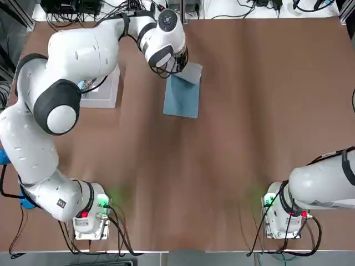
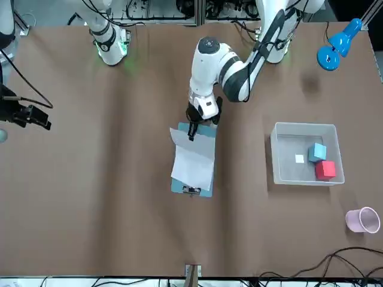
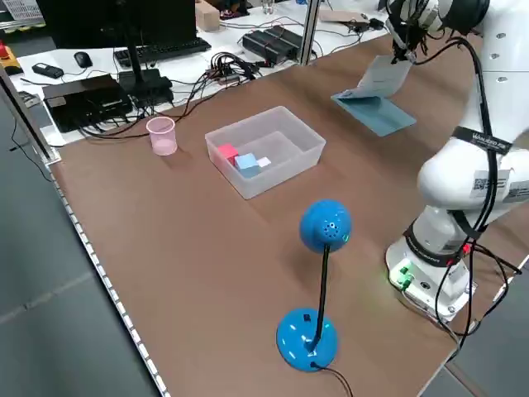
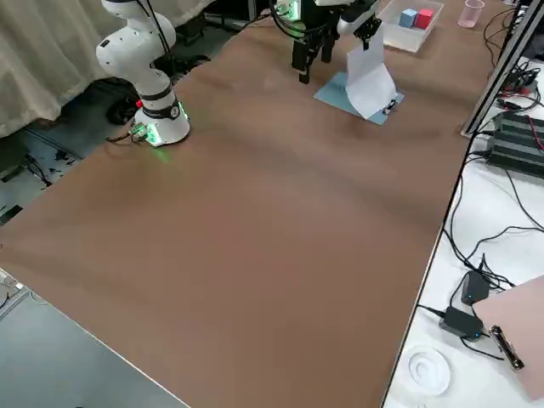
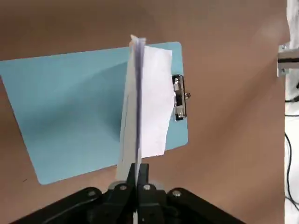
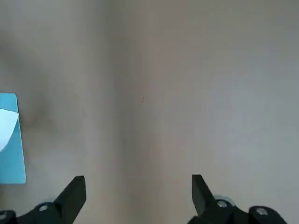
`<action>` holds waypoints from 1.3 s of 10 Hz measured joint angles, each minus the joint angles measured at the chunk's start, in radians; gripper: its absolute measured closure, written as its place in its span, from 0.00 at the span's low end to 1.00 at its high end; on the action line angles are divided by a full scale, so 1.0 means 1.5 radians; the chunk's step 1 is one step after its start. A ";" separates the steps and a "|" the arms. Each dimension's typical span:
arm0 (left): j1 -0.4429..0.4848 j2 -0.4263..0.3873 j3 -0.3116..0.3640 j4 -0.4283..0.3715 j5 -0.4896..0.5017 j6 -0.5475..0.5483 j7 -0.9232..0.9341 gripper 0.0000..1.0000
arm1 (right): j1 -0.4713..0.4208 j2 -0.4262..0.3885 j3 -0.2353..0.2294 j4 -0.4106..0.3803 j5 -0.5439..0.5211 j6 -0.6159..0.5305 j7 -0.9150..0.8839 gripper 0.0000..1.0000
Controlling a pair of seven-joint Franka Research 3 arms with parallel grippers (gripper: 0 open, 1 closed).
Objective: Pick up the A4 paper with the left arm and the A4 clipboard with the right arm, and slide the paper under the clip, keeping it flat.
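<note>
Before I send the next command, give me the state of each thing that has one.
Left pincer: shut on the paper
Right pincer: open, away from the board
Thin white paper sheet: bent, partly lifted over the board
Flat light blue clipboard: lying on the brown table
Small silver metal clip: on the board's short edge

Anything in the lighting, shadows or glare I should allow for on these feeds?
Left wrist view: a soft shadow crosses the clipboard beside the paper. Front view: a shadow lies along the plastic bin's side. Left side view: mild sheen on the brown tabletop.
</note>
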 joint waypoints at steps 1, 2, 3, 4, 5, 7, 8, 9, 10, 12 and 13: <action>0.000 0.000 0.000 0.000 -0.007 -0.008 -0.013 0.99 | 0.000 0.000 0.000 0.000 0.000 -0.001 0.000 0.00; -0.002 0.000 0.000 0.000 -0.018 -0.010 -0.019 0.99 | 0.000 0.000 0.000 0.000 0.000 -0.002 0.000 0.00; -0.007 0.000 0.000 0.000 -0.025 -0.012 -0.029 0.99 | 0.000 0.000 0.000 0.000 0.000 -0.004 0.000 0.00; -0.011 0.001 0.000 0.000 -0.026 -0.014 -0.039 0.99 | 0.000 0.000 0.000 0.000 0.000 -0.004 0.000 0.00; -0.012 0.002 0.000 0.000 -0.026 -0.015 -0.043 0.99 | 0.000 0.000 0.000 0.000 0.000 -0.004 0.000 0.00; -0.012 0.009 0.001 -0.001 -0.026 -0.015 -0.043 0.99 | 0.000 0.000 0.000 0.000 0.000 -0.004 0.000 0.00; -0.012 0.014 0.001 -0.001 -0.026 -0.015 -0.043 0.99 | 0.000 0.000 0.000 0.000 0.000 -0.004 0.000 0.00; -0.012 0.017 0.001 -0.001 -0.026 -0.015 -0.043 0.99 | 0.000 0.000 0.000 0.000 0.000 -0.004 0.000 0.00; -0.012 0.020 0.001 -0.001 -0.026 -0.015 -0.043 0.99 | 0.000 0.000 0.000 0.000 0.000 -0.004 0.000 0.00; -0.012 0.023 0.001 -0.001 -0.026 -0.015 -0.043 0.99 | -0.001 0.000 0.000 0.000 0.000 -0.004 0.000 0.00; -0.013 0.023 0.001 -0.001 -0.026 -0.015 -0.043 0.99 | -0.004 0.000 0.000 0.000 0.000 -0.004 0.000 0.00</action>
